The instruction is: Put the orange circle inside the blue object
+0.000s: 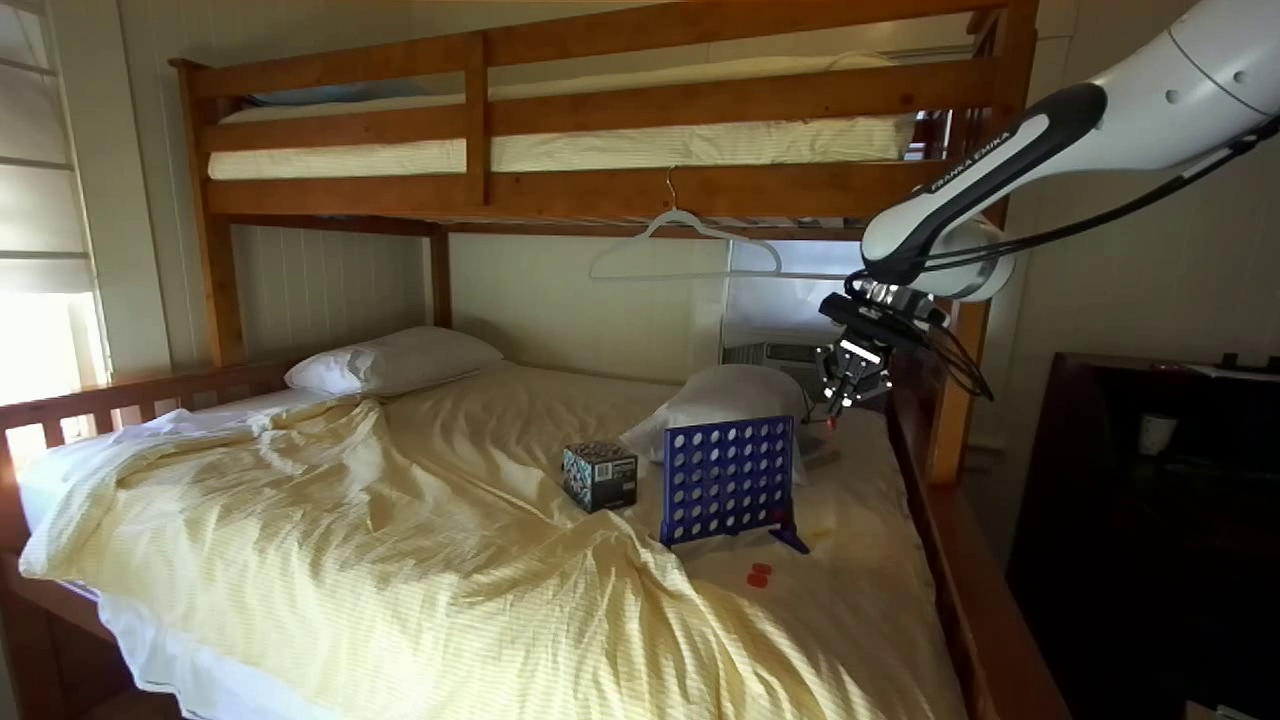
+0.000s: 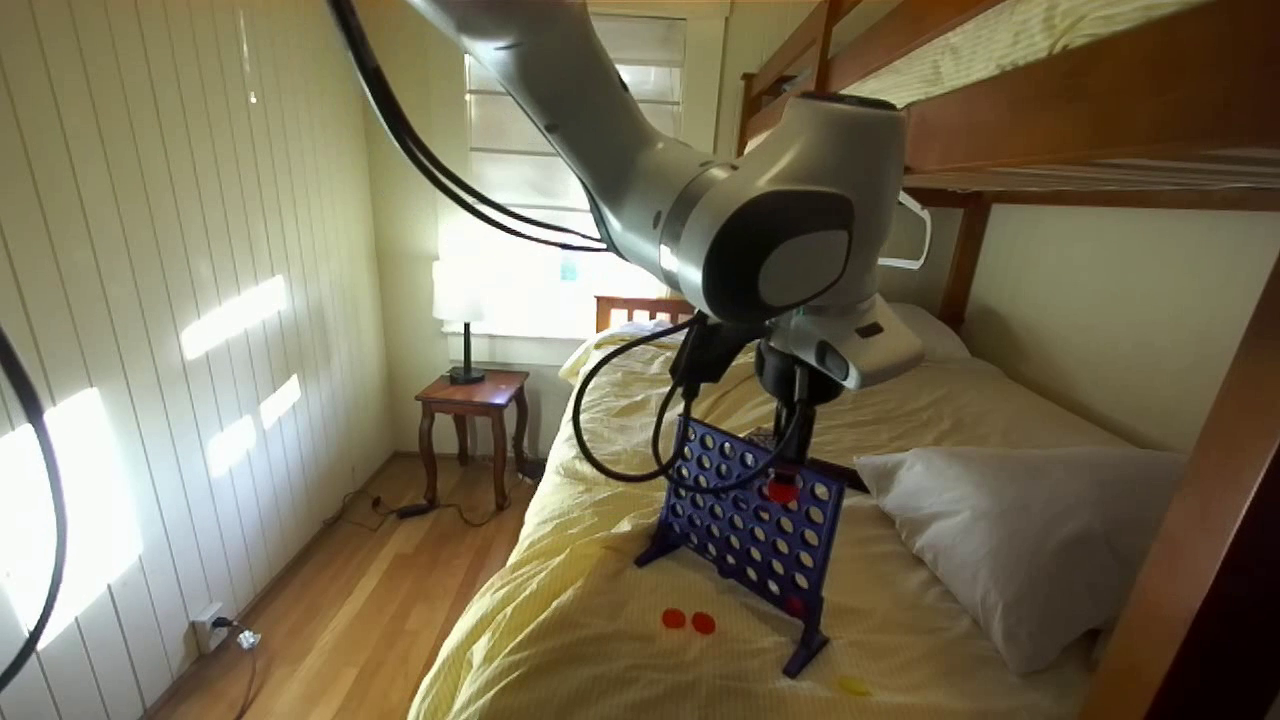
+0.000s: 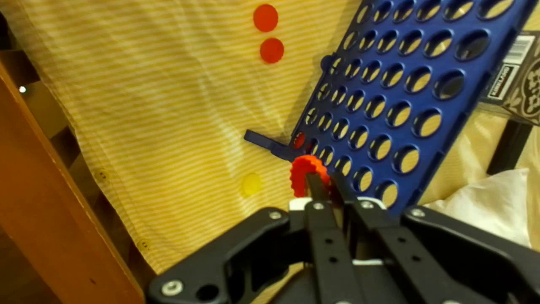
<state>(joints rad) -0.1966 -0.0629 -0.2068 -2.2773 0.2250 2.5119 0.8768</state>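
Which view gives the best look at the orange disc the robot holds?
The wrist view: there the disc looks largest and its notched rim shows clearly, though the gripper hides part of it. Both exterior views show it only as a small reddish spot at the gripper's lower end, its notches lost.

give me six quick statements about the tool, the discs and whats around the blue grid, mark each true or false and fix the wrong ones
1. The tool holds an orange-red disc. True.
2. The blue grid lies flat on its face. False: it stands upright on the bedding.
3. The yellow disc is inside the blue grid. False: it lies on the bedding.
4. Two loose red discs lie on the bedding. True.
5. A further red disc shows in a bottom corner hole of the blue grid. True.
6. The patterned box stands on the floor. False: it is on the bed, near the blue grid.
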